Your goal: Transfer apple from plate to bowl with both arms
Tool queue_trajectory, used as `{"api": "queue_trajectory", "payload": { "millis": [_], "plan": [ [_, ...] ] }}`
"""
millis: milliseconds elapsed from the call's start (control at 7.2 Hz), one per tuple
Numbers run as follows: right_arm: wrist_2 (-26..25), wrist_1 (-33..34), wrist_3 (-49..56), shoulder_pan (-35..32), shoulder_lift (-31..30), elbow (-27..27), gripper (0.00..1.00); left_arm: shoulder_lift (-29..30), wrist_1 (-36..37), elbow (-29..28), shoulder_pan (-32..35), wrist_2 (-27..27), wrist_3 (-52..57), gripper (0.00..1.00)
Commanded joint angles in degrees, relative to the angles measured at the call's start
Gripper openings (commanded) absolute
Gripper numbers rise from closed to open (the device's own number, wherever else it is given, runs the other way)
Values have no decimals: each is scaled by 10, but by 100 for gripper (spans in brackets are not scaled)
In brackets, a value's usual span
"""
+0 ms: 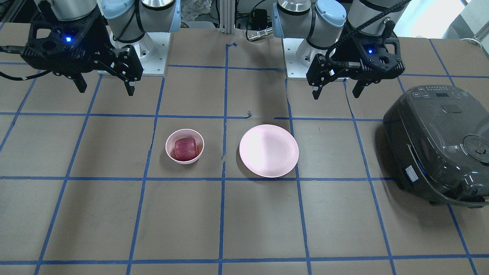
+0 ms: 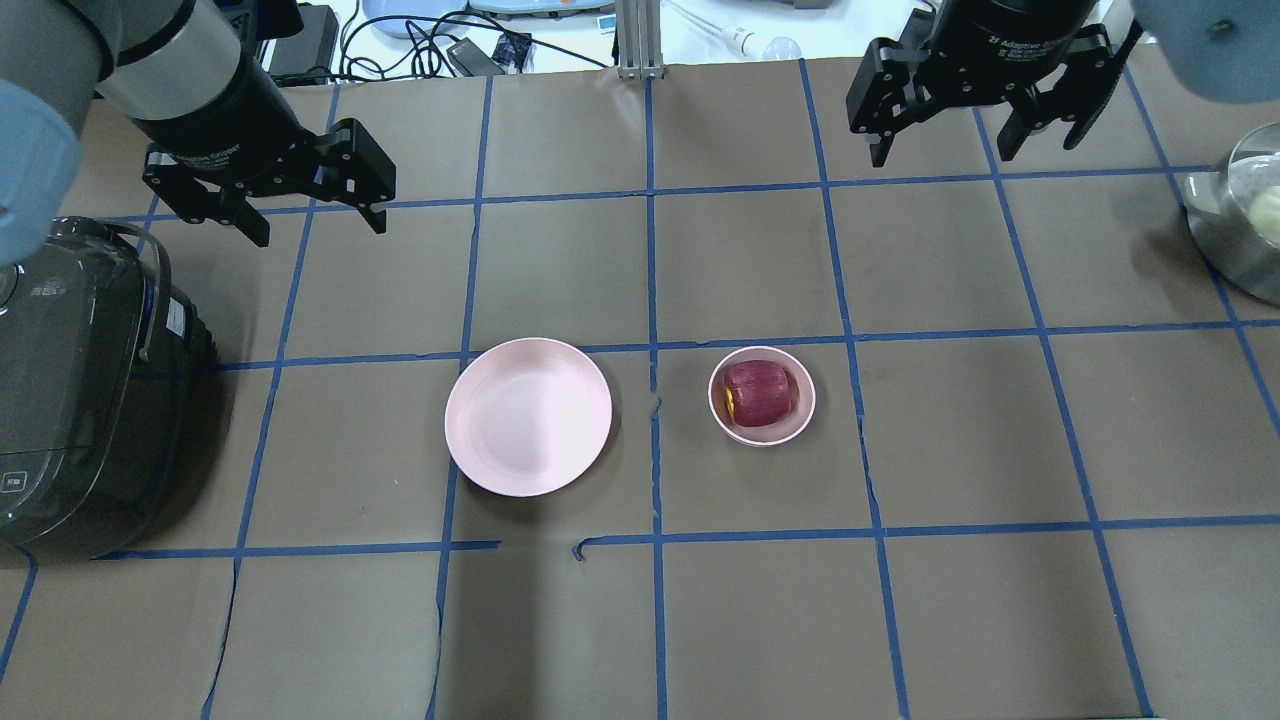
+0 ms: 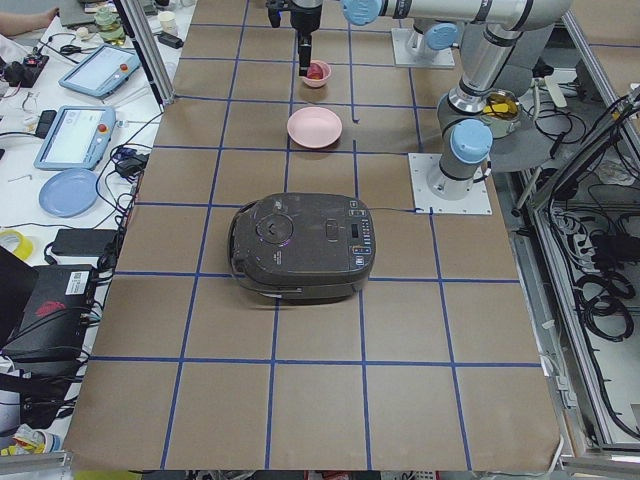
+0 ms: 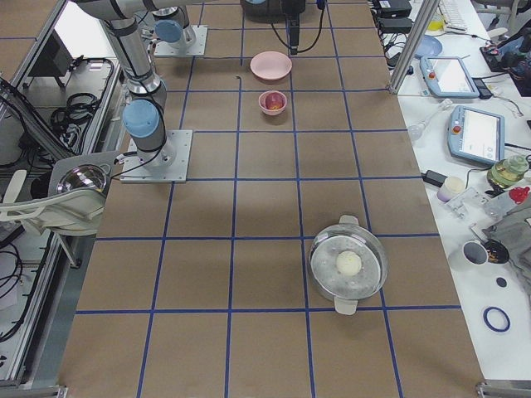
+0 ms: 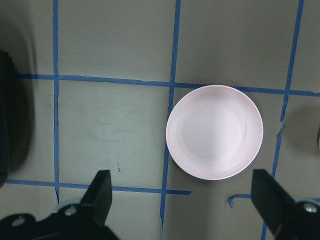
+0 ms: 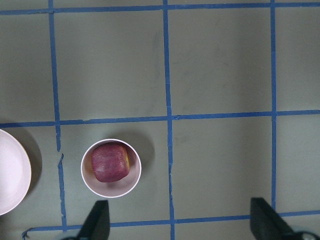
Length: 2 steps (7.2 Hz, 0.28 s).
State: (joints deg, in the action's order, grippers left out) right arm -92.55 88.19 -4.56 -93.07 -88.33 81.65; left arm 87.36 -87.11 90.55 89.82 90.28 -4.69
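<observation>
The dark red apple [image 1: 186, 148] [image 2: 758, 392] [image 6: 111, 161] lies inside the small pink bowl [image 1: 184, 132] [image 2: 764, 438] [image 6: 111, 193]. The wide pink plate [image 1: 269, 151] [image 2: 528, 415] [image 5: 214, 131] stands empty beside it. My left gripper [image 1: 336, 95] [image 2: 320, 230] [image 5: 182, 200] is open and empty, raised above the table behind the plate. My right gripper [image 1: 106, 91] [image 2: 940, 155] [image 6: 180, 220] is open and empty, raised well back from the bowl.
A dark rice cooker [image 1: 439, 145] [image 2: 80, 380] sits on my left side, close to the left gripper. A steel pot [image 2: 1235, 215] [image 4: 348, 264] holding a pale round thing stands at the far right. Blue tape lines grid the brown table.
</observation>
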Motion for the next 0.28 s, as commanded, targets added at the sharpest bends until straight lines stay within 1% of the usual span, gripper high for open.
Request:
{"api": "queue_trajectory", "payload": {
  "millis": [0,139],
  "plan": [
    [0,0,1,-1,0,0,100,0,0,2,1,-2,-1,100],
    [0,-2,0,-3,-3,0,100,0,0,2,0,-9,-1,100]
  ]
}}
